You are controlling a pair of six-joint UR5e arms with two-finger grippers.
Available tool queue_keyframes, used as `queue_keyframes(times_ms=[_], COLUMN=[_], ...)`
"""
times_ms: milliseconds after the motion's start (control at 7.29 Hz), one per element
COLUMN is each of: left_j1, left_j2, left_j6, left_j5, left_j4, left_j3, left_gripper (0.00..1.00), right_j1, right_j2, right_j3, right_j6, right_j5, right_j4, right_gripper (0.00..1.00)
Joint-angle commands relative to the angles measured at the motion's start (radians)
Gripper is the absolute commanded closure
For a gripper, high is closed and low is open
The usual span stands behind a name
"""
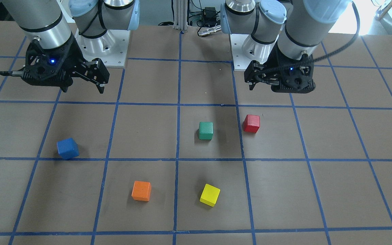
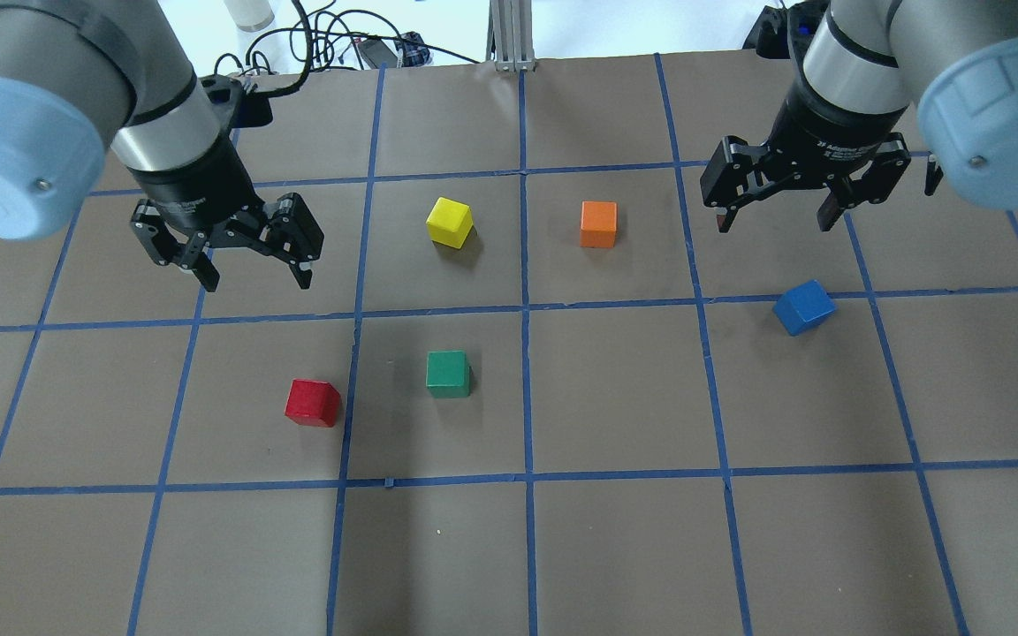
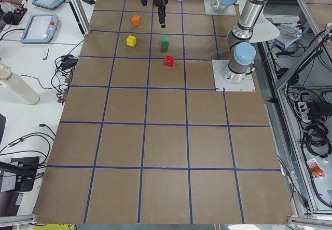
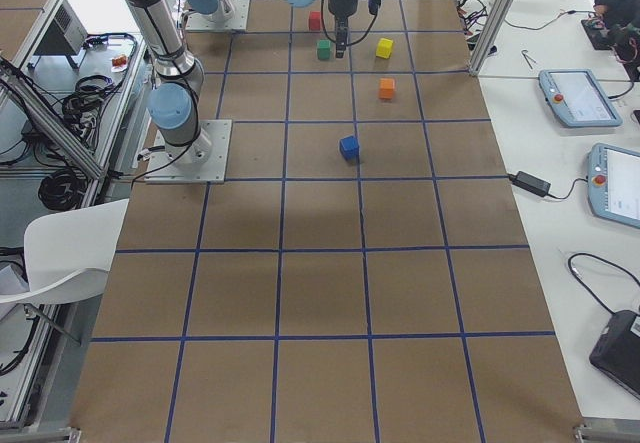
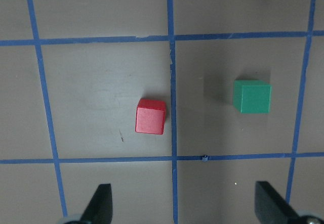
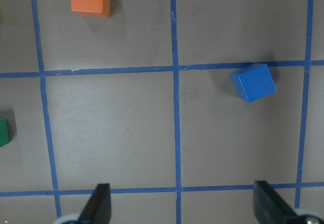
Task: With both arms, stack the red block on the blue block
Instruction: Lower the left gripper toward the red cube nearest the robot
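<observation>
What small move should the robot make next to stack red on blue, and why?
Probably bring the open left gripper down over the red block: it lies free on that arm's side, while the blue block sits near the right gripper.

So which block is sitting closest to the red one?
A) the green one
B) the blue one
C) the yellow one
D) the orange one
A: the green block is the red block's nearest neighbour, lying just beside it without touching, and no other cube comes as close.
</observation>
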Motion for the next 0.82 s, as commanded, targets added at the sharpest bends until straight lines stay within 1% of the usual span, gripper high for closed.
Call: queue_keyframes(times_ms=[0, 137, 275, 412, 549, 686], left_j1=[0.071, 0.095, 0.096, 0.096, 0.096, 0.096], left_j2=[-0.059, -0.071, -0.097, -0.113, -0.131, -0.145], left_j6=[0.116, 0.14, 0.122, 0.138, 0.14, 0.138], left_j5=[-0.001, -0.002, -0.01, -0.01, -0.01, -0.01], left_j4=[0.23, 0.342, 0.451, 0.586, 0.665, 0.688], left_j3=[-0.185, -0.275, -0.361, -0.449, -0.501, -0.525], left_gripper=[0.0, 0.0, 0.0, 0.0, 0.0, 0.0], right_j1=[0.002, 0.0, 0.0, 0.0, 0.0, 0.002], right_j2=[0.001, 0.001, 0.001, 0.001, 0.001, 0.003], right_j3=[0.0, 0.0, 0.0, 0.002, 0.002, 0.003], right_j6=[0.0, 0.0, 0.0, 0.0, 0.0, 0.0], right_j5=[-0.002, -0.002, -0.002, -0.002, -0.002, -0.002], right_j4=[-0.002, 0.0, 0.0, 0.0, 0.001, 0.0], right_gripper=[0.0, 0.0, 0.0, 0.0, 0.0, 0.0])
